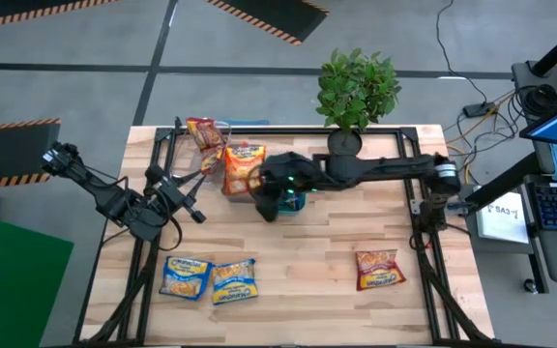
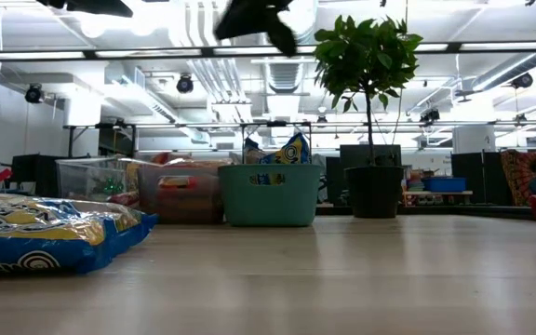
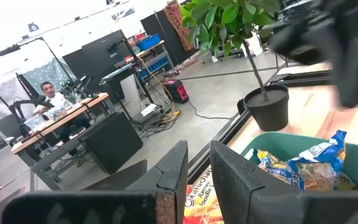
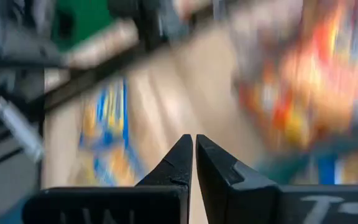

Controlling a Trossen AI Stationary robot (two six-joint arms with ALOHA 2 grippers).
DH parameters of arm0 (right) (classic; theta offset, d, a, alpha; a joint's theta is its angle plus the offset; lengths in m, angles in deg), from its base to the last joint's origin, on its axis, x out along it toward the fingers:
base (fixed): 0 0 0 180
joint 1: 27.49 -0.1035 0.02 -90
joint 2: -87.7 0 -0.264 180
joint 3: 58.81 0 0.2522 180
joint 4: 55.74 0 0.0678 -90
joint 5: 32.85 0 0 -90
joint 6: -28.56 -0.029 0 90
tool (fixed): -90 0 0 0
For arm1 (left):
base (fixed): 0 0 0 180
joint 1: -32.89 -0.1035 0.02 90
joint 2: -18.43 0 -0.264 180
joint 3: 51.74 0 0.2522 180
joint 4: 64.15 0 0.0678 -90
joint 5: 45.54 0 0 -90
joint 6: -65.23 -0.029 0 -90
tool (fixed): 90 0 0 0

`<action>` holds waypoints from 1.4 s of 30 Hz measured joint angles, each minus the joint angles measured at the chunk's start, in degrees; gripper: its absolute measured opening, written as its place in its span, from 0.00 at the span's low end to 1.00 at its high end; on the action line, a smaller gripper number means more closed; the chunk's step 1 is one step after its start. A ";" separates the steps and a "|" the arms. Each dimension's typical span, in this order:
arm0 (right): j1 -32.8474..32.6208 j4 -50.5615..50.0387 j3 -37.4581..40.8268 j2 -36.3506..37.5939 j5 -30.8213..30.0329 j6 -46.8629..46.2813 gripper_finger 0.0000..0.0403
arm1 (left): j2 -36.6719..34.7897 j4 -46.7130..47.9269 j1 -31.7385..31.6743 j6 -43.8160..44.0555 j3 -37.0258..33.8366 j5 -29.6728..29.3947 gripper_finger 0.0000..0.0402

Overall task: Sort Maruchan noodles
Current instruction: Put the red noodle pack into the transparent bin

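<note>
Two blue-and-yellow Maruchan packets (image 1: 187,275) (image 1: 232,280) lie flat near the table's near-left edge, and a red packet (image 1: 380,269) lies flat near right. At the far side, red packets fill a clear bin (image 1: 206,135), orange packets fill a bin (image 1: 243,166), and a blue-and-yellow packet (image 2: 282,151) sticks up out of a teal bin (image 2: 270,194). My left gripper (image 3: 199,168) hovers beside the orange bin, open by a narrow gap through which an orange packet (image 3: 197,202) shows. My right gripper (image 4: 194,146) is shut and holds nothing, above the teal bin (image 1: 296,201).
A potted plant (image 1: 356,92) stands at the far edge, right of the bins, close to my right arm. Black frame rails (image 1: 424,227) run along the table's left and right sides. Bare wood (image 1: 298,251) lies between the near packets and the bins.
</note>
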 joint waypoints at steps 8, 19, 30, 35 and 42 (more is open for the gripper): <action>-9.12 -37.06 0.09 1.27 6.26 -20.61 0.03 | 0.00 -0.58 0.00 0.01 0.00 1.40 0.13; -25.15 -52.49 5.27 -5.38 13.41 -24.18 0.03 | 0.00 -0.75 0.00 0.02 0.00 1.45 0.13; -28.25 -59.76 18.28 -5.23 16.15 -20.86 0.03 | 0.40 -0.79 0.00 0.02 0.34 3.03 0.13; -27.96 -53.24 24.91 -5.46 16.76 -21.80 0.03 | 0.91 -0.84 0.00 -0.05 0.61 3.08 0.13; -25.87 -37.20 27.91 -5.30 13.93 -23.91 0.03 | 1.22 -0.69 0.00 -0.42 0.73 3.13 0.13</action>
